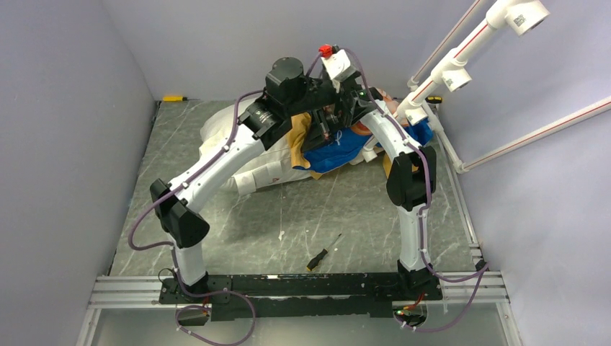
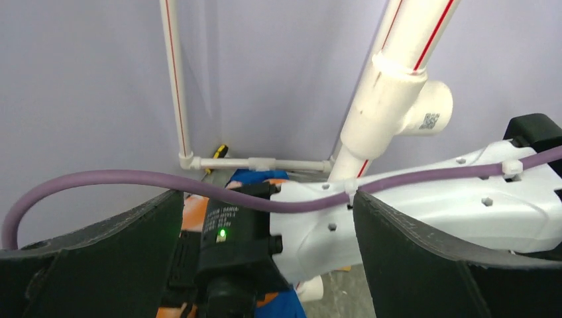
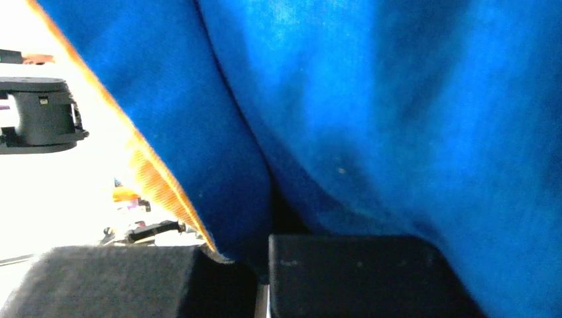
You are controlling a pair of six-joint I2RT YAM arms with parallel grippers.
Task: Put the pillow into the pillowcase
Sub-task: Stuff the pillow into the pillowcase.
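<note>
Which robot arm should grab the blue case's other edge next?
Probably the left. The left gripper is wide open and empty, close by, while the right gripper is shut on the pillowcase.

A robotics lab test cell: plain lavender walls (image 1: 72, 108) close in a grey marbled table (image 1: 360, 209), a white pipe frame (image 1: 461, 58) stands just beside the left gripper, and well behind it an aluminium mounting rail (image 1: 130, 290) edges the table, a screwdriver (image 1: 322, 254) lying near
</note>
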